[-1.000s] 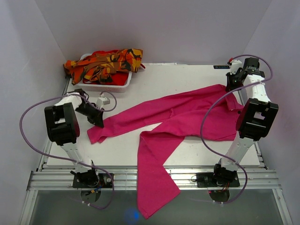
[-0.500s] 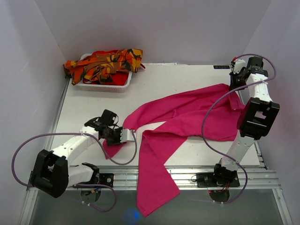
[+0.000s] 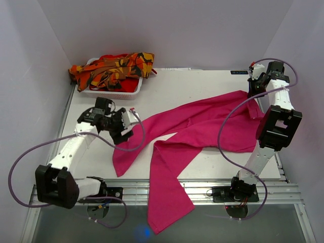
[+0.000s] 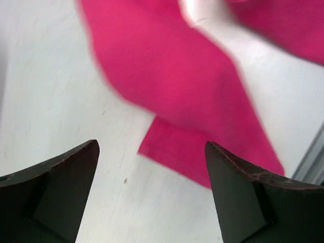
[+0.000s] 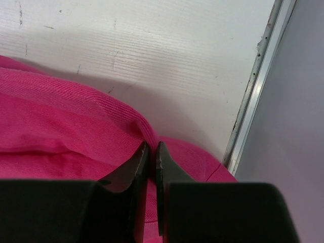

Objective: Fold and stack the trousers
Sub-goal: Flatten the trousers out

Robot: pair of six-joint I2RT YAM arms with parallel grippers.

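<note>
The magenta-pink trousers lie spread across the table, and one leg hangs over the near edge. The other leg's end lies flat at the front left. My left gripper hovers just above and behind that end, open and empty. In the left wrist view the pink cloth lies beyond my left gripper, over bare table. My right gripper at the far right is shut on a fold of the pink trousers, pinched in my right gripper. The orange camouflage trousers are heaped in the basket.
The white slotted basket stands at the back left corner. A metal rail edges the table close beside the right gripper. The walls stand close on both sides. Bare table shows behind the pink trousers.
The left gripper dragged the pink leg end toward the front, then opened and let it go. It has since drawn back and up. The right arm has barely moved.
</note>
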